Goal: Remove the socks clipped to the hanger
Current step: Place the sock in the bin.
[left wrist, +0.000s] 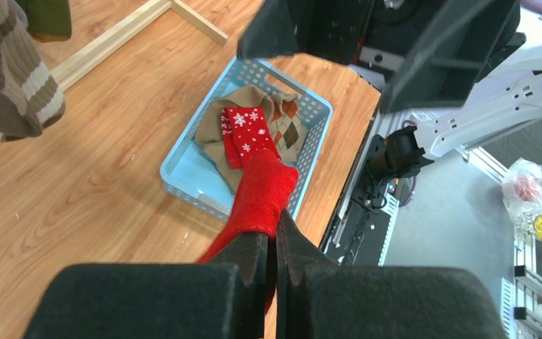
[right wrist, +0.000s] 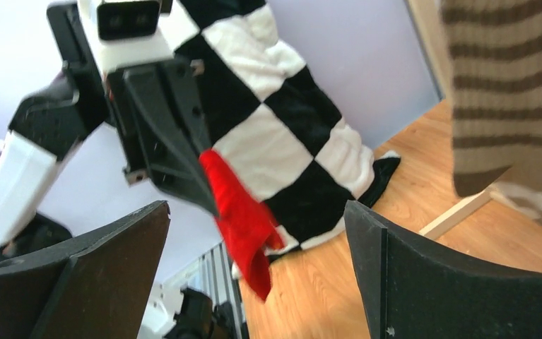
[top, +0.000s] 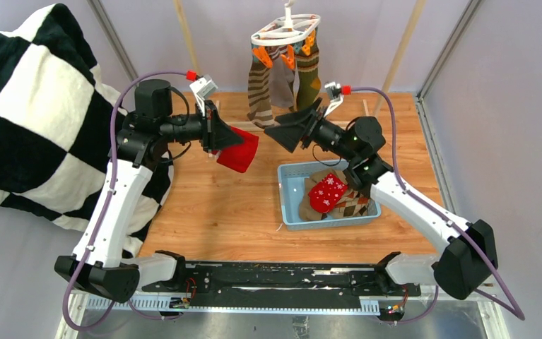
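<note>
A light blue basket [top: 283,194] sits on the desk [top: 211,212], right of centre. Inside it, a red snowflake sock [top: 326,192] lies on top, with an argyle sock [top: 354,206] toward the right and a tan sock [top: 309,207] underneath. The left fingers [left wrist: 276,253], pressed together, pinch a second red sock [top: 240,150], which hangs above the desk to the left of the basket. The right fingers [top: 292,129] are spread wide and hold nothing, raised just near of the hanger [top: 286,31]. The hanger hangs at the far edge with a striped sock [top: 259,95], a grey sock [top: 282,83] and an olive sock [top: 308,74] clipped to it.
</note>
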